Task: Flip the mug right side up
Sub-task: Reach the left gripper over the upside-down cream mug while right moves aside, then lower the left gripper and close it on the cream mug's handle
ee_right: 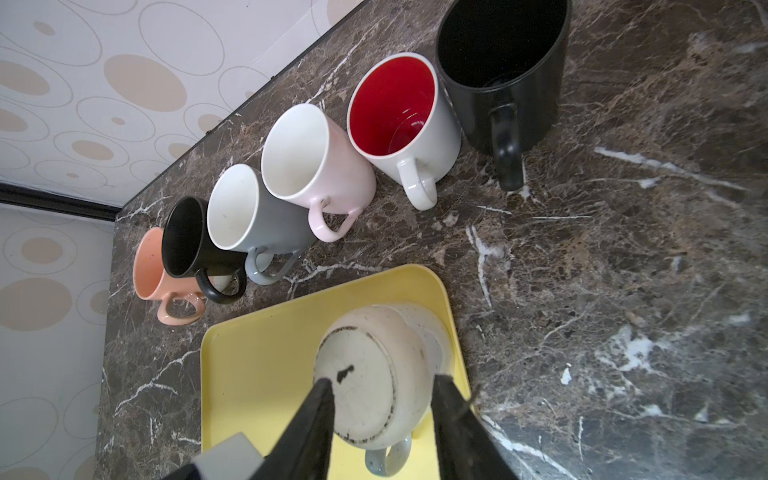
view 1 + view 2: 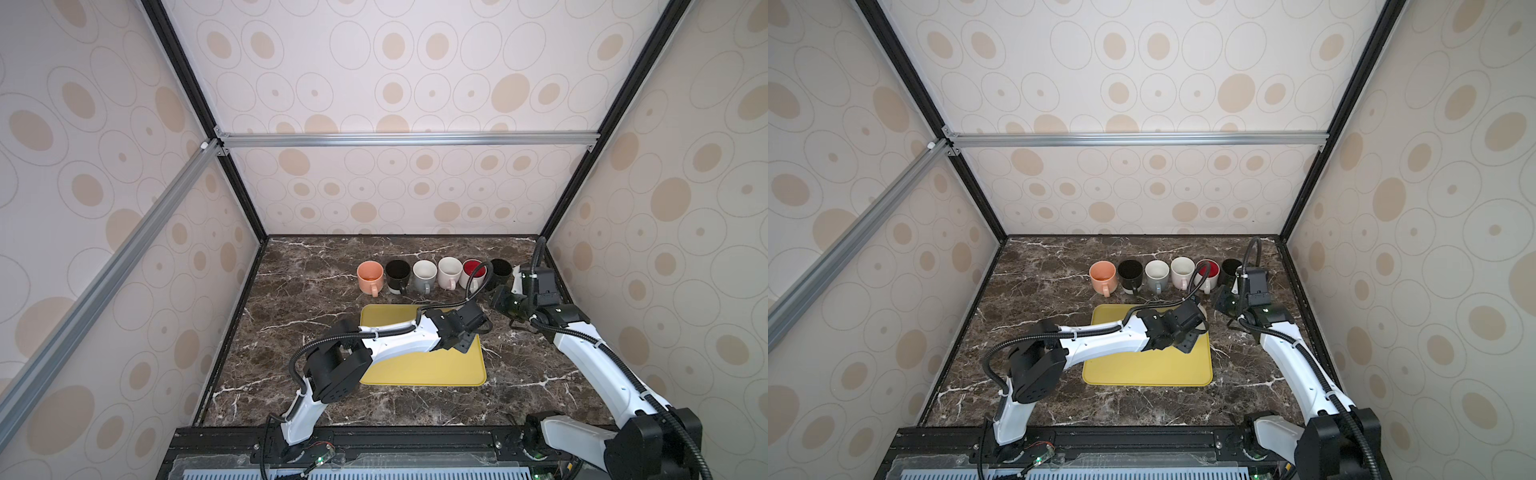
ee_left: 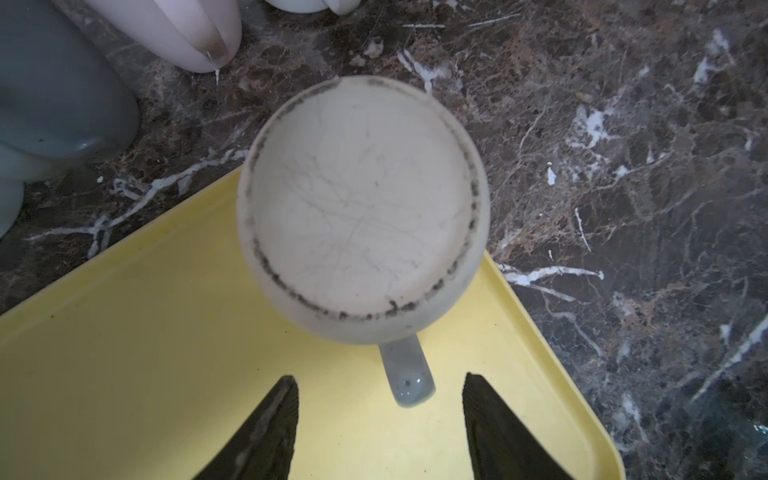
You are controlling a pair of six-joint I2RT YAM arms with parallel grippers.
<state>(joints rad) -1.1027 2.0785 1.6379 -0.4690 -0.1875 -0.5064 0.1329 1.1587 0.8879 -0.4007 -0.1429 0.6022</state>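
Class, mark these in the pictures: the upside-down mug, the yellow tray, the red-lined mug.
upside-down mug [image 3: 361, 208]: left wrist view, upturned base.
yellow tray [image 3: 145, 353]: left wrist view, bare floor.
red-lined mug [image 1: 392, 104]: right wrist view, red inside.

6 mugs [image 2: 424, 272] crowd behind upturned mug [image 3: 361, 208]; right-hand marble [image 2: 519, 365] open.

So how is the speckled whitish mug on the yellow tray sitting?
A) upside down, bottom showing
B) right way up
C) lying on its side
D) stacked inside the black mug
A: the speckled off-white ceramic mug has its flat, scuffed bottom facing up at a corner of the flat yellow plastic tray.
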